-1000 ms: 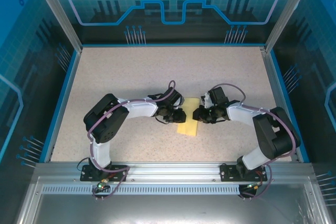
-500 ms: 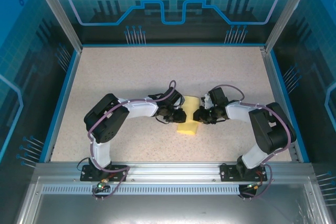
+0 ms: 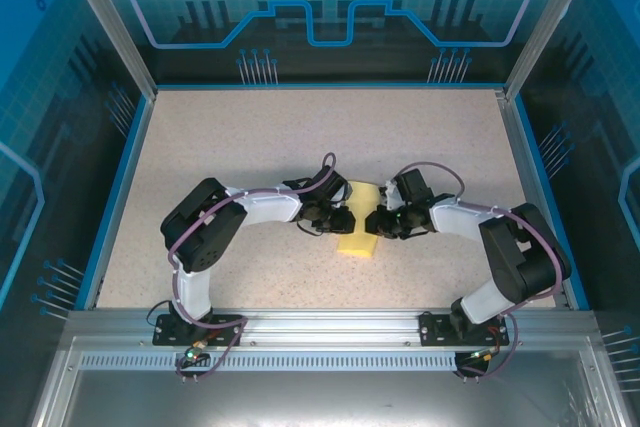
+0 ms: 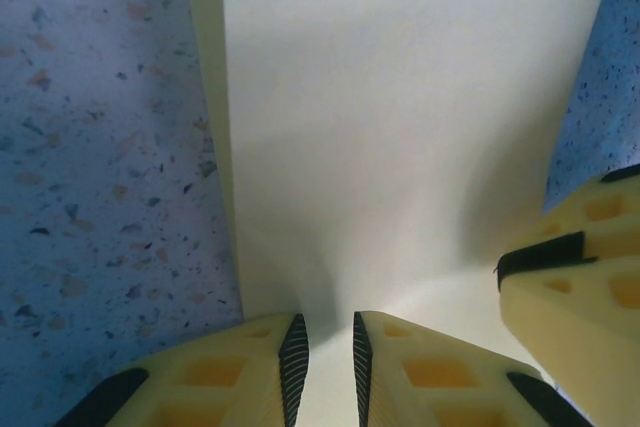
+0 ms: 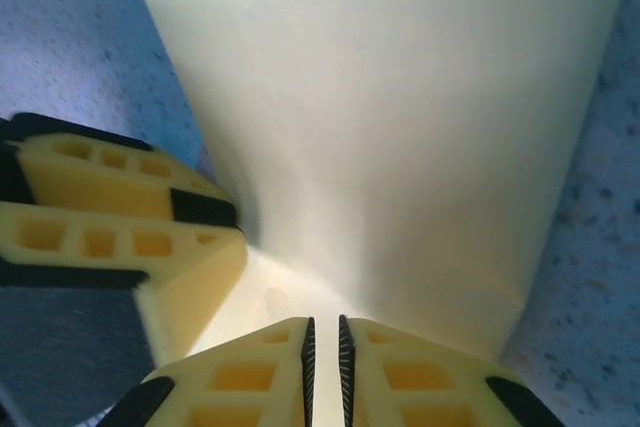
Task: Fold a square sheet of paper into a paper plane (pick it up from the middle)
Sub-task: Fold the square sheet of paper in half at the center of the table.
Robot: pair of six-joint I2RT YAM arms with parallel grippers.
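Since last look, right gripper point(image 5: 323, 332) crept inward, jaws narrowing to pinch on yellow paper sheet point(image 3: 357, 243), mid-table point(image 3: 250, 137), toward near edge. My left gripper point(image 4: 325, 332) part open over opposite edge. Sheet likely light, limp, slippery, crease-prone: grip edges gently, tension even.
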